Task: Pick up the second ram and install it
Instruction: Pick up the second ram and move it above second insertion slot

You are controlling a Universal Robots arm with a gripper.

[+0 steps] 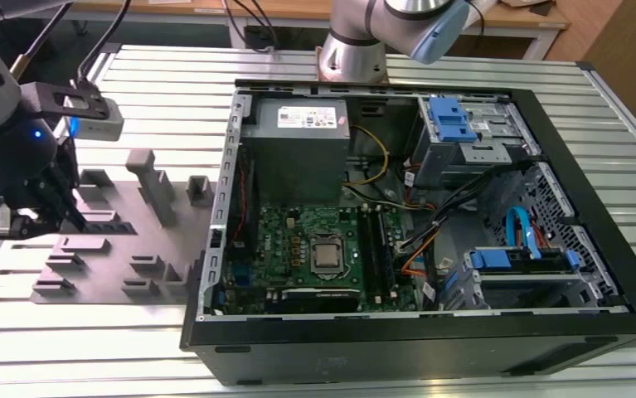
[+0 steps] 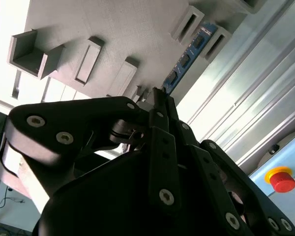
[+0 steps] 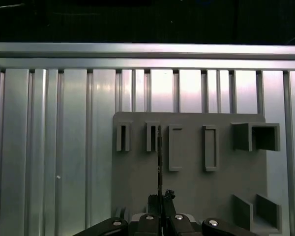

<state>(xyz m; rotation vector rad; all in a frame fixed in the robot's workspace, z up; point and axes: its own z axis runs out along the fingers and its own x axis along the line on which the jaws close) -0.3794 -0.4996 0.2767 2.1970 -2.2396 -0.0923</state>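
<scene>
Over the grey fixture tray point(image 1: 124, 240), well apart from the open computer case point(image 1: 583, 332) on the same desk point(image 1: 162, 83), I have the end effector point(image 2: 155, 97) closed on one end of the memory stick point(image 2: 189, 53). The stick points from the fingertips toward the tray's slots. I cannot tell whether it has cleared its slot. I judge the pick-up under way and the install in the case not yet done.

Second ram point(image 2: 189, 54) looks blue with dark chips; fixture plate point(image 3: 187, 191) grey.
</scene>
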